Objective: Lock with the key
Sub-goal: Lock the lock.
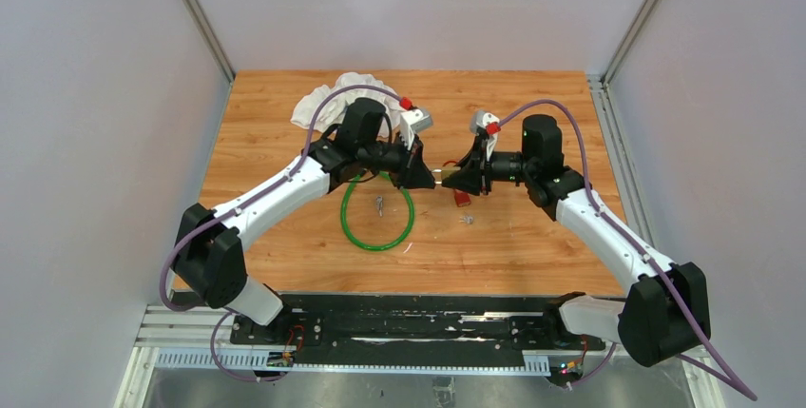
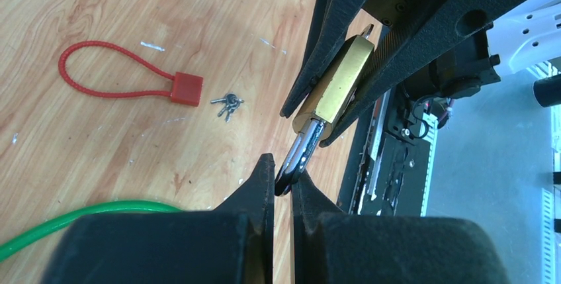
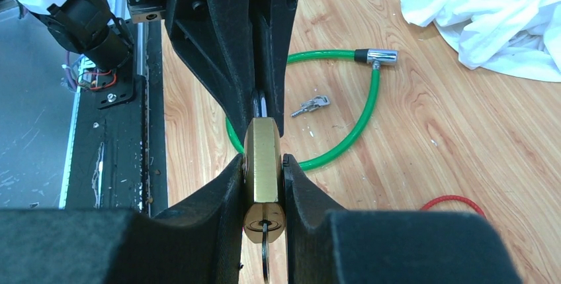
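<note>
A brass padlock (image 1: 440, 178) hangs in the air between my two grippers above the middle of the table. My right gripper (image 3: 263, 171) is shut on the sides of the padlock's brass body (image 3: 262, 155). A key (image 3: 264, 254) sticks out of the keyhole at the body's near end. My left gripper (image 2: 283, 177) is shut on the tip of the silver shackle (image 2: 302, 151), which comes out of the brass body (image 2: 337, 85). In the top view the left gripper (image 1: 425, 178) and right gripper (image 1: 454, 180) meet nose to nose.
A green cable lock (image 1: 377, 223) with a small bunch of keys (image 1: 378, 204) inside its loop lies below the left gripper. A red cable lock (image 2: 185, 89) and keys (image 2: 227, 104) lie under the right gripper. A white cloth (image 1: 342, 94) lies at the back left.
</note>
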`<state>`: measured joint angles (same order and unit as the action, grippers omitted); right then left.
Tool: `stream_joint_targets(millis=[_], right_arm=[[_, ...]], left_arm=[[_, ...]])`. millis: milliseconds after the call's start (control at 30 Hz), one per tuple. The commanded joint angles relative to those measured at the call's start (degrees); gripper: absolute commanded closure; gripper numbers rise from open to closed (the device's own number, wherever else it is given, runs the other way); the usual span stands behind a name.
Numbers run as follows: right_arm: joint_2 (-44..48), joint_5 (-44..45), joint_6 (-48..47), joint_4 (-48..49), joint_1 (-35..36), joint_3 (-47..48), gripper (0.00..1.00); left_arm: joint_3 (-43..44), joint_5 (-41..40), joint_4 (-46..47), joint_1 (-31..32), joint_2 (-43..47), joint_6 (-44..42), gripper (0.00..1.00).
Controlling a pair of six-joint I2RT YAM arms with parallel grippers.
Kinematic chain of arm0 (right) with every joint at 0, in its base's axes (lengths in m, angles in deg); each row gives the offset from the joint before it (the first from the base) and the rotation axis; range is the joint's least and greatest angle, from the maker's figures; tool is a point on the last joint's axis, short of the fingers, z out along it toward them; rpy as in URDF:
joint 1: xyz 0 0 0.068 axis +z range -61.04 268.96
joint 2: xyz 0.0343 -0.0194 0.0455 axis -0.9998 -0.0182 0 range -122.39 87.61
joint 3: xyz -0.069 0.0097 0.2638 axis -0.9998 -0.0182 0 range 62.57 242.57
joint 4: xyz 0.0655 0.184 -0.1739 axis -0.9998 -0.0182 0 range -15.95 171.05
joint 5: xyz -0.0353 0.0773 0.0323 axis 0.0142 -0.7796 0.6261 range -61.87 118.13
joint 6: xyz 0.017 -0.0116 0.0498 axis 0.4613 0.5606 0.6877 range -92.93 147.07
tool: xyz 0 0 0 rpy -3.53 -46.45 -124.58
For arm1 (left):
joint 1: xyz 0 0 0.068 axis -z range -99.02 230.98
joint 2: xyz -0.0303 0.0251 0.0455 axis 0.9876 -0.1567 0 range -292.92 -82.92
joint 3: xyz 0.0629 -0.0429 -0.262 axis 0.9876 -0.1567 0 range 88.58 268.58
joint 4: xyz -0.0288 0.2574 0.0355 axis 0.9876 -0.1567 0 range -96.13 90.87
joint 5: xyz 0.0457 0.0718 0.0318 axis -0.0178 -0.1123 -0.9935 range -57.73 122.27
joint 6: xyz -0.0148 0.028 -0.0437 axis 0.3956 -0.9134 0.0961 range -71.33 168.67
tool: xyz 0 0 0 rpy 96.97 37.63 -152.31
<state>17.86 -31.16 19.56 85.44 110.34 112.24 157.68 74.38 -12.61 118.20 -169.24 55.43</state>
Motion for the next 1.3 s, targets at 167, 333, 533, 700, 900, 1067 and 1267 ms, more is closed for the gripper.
stream_joint_targets(millis=[167, 333, 533, 700, 900, 1067, 1267], right_arm=[[-1.08, -3.01, -3.04, 2.18, 7.96, 3.09, 0.99], [-1.0, -2.92, -3.94, 0.88, 8.22, 3.64, 0.99], [0.01, -1.64, -7.02, -3.0, 8.14, 4.64, 0.99], [0.1, -1.26, -8.57, -4.81, 8.04, 5.06, 0.99], [0.43, -0.85, -11.17, -8.1, 7.83, 5.84, 0.99], [0.42, -1.82, -12.64, -9.63, 7.36, 5.87, 0.99], [0.55, -1.52, -12.82, -10.04, 7.03, 5.84, 0.99]], left_arm=[[7.21, 7.36, 15.87, 5.88, -1.37, 5.27, 1.0], [7.12, 7.12, 15.11, 6.38, -0.85, 4.25, 1.0], [6.56, 5.12, 8.76, 6.36, 1.09, -2.34, 1.0], [5.63, 3.97, 5.4, 6.3, 2.43, -7.11, 1.0], [4.18, 6.37, 4.29, 6.29, 3.55, -10.49, 0.69], [3.49, 5.17, 2.56, 6.3, 4.87, -14.85, 0.56], [4.53, 3.52, -2.88, 6.3, 5.37, -20.99, 0.48]])
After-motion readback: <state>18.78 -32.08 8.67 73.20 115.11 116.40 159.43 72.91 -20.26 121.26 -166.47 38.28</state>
